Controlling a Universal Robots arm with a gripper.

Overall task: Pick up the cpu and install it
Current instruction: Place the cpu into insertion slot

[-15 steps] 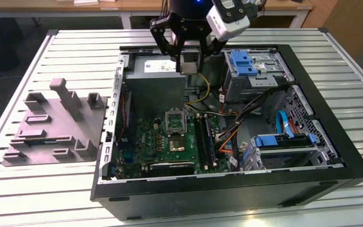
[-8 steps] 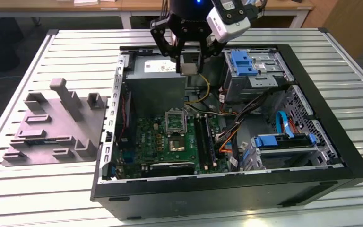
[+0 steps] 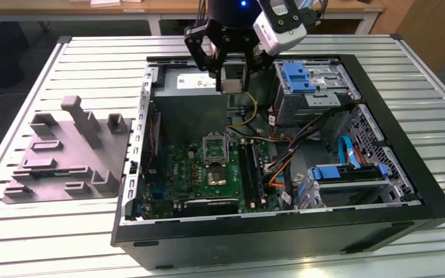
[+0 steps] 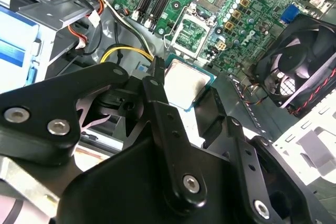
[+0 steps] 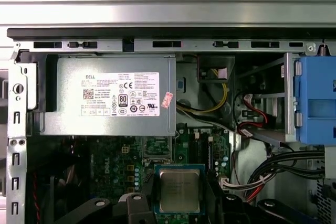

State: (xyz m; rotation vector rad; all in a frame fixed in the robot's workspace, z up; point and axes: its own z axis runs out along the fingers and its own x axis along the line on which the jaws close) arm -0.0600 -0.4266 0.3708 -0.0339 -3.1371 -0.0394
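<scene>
Above the far end of the open case (image 3: 284,237), the hand (image 3: 230,78) pinched the cpu (image 3: 232,86) by its edges, metal top upward, presumably to leave its underside clear

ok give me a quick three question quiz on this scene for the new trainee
1. What is the end effector gripping?
2. True or false: that thing is held above the open computer case.
3. Next to the case, the grey holder stands on the exterior view's: A) left B) right

Key:
1. the cpu
2. true
3. A
</scene>
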